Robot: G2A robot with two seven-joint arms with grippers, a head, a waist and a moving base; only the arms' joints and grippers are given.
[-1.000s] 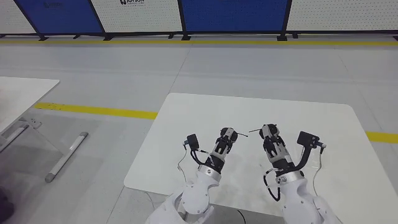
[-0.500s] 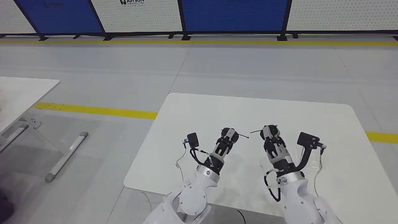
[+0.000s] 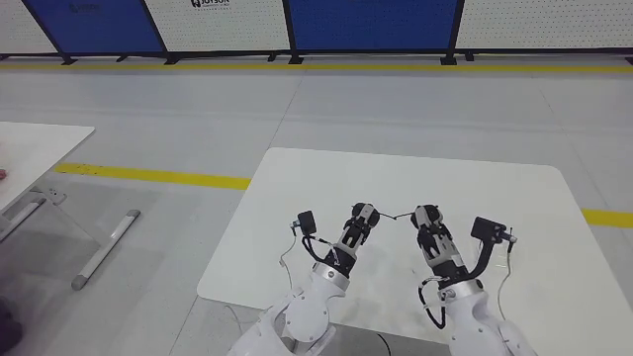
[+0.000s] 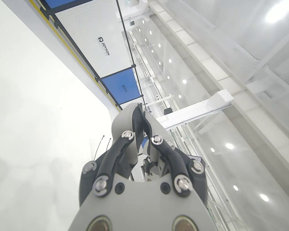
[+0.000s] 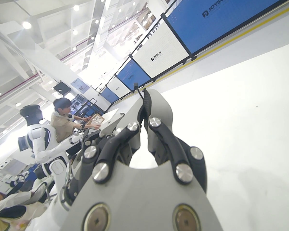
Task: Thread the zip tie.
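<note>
Top view, zip tie [image 3: 396, 218] barely discernible

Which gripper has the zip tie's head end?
The right gripper: the head of the zip tie sticks out of its grip; the left gripper pinches only thin strap.

High above the white tabletop [image 3: 475, 183], over its middle: left gripper [image 3: 367, 212] and right gripper [image 3: 425, 211], side by side, both pointing toward 12 o'clock. Between them, a thin black zip tie [image 3: 396, 218], reaching from one to the other. Off at 9 o'clock, on the floor, a grey pole [image 3: 107, 247].
</note>
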